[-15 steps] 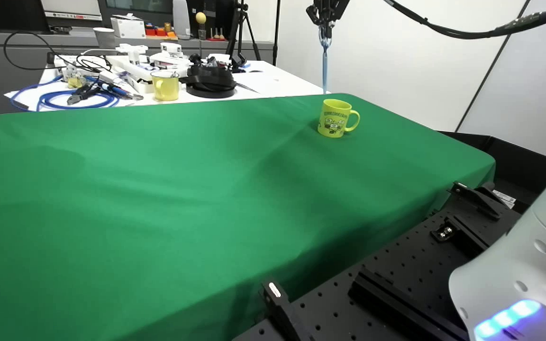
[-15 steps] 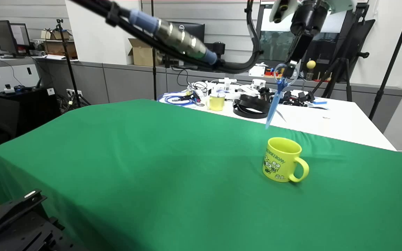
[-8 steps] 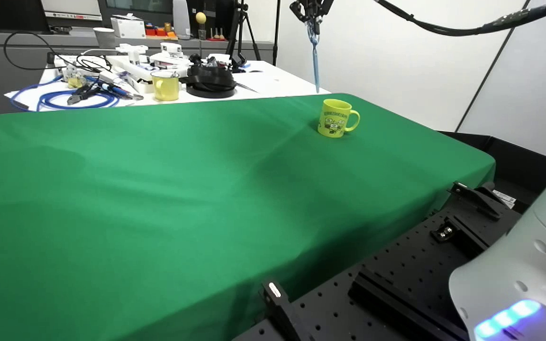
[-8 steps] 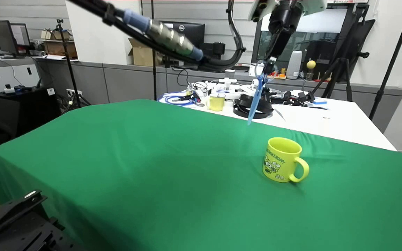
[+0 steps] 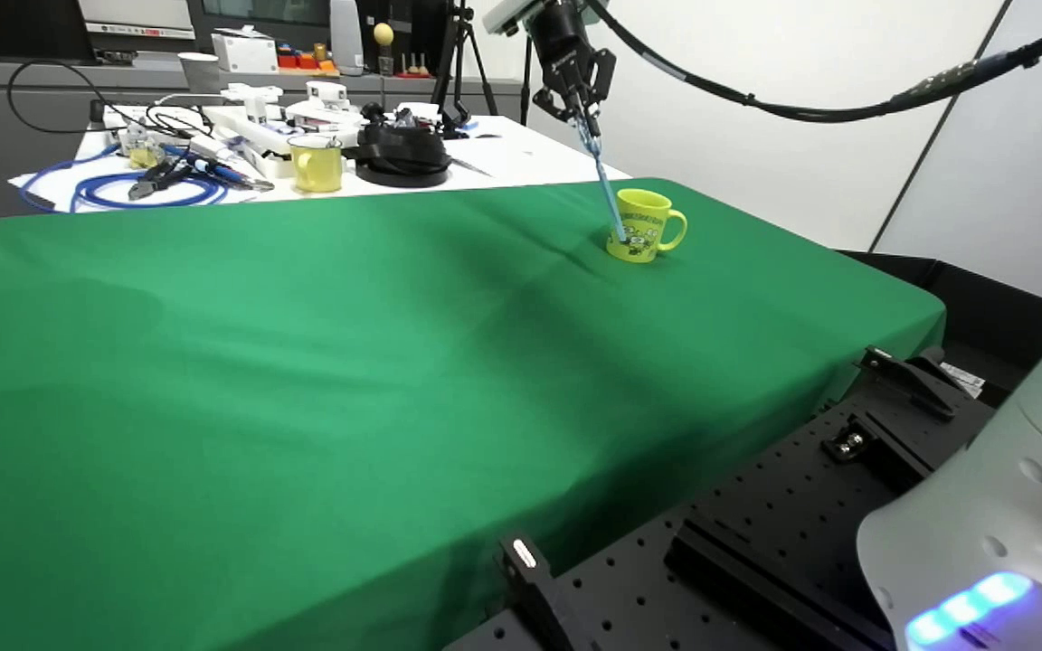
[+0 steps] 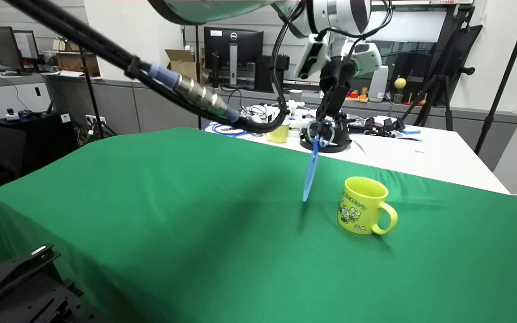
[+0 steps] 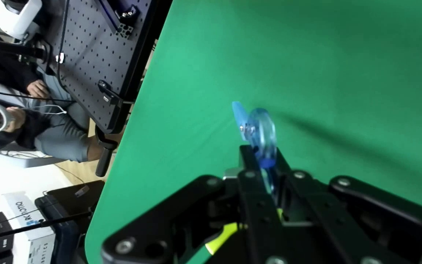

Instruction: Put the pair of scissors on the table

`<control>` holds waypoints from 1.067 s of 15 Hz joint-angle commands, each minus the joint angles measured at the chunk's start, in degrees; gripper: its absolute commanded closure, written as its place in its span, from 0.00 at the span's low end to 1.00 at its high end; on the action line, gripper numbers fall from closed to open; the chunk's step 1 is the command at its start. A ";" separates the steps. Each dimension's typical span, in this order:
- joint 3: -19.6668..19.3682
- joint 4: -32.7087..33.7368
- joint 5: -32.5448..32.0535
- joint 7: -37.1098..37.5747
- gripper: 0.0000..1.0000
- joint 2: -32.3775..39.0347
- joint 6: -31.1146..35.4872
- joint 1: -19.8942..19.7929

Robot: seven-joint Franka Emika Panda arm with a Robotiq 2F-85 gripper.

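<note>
The pair of scissors, light blue, hangs from my gripper with blades pointing down and slightly tilted; it shows in both exterior views [image 5: 609, 192] [image 6: 311, 172] and the wrist view [image 7: 241, 116]. My gripper [image 5: 588, 116] is shut on the handle loops, as the exterior view [image 6: 322, 122] and the wrist view [image 7: 260, 154] show. The blade tip is a little above the green-covered table [image 5: 304, 407] [image 6: 173, 215] [image 7: 189, 91], with a faint shadow below. In an exterior view the blades cross in front of the yellow mug [image 5: 652, 206].
The yellow mug [image 6: 361, 208] stands upright on the green cloth beside the scissors; the fingers mostly hide it in the wrist view [image 7: 224, 236]. Behind is a white table [image 6: 438, 157] with cables and another mug [image 5: 317, 165]. A black perforated mounting plate [image 5: 738, 506] borders the near edge.
My gripper has moved down with the scissors, bringing the blades close to the cloth. It has also shifted left in both exterior views. The mug has not moved.
</note>
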 commanded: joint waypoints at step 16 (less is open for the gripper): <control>2.32 -10.63 -2.88 -9.46 0.09 -11.22 3.08 2.20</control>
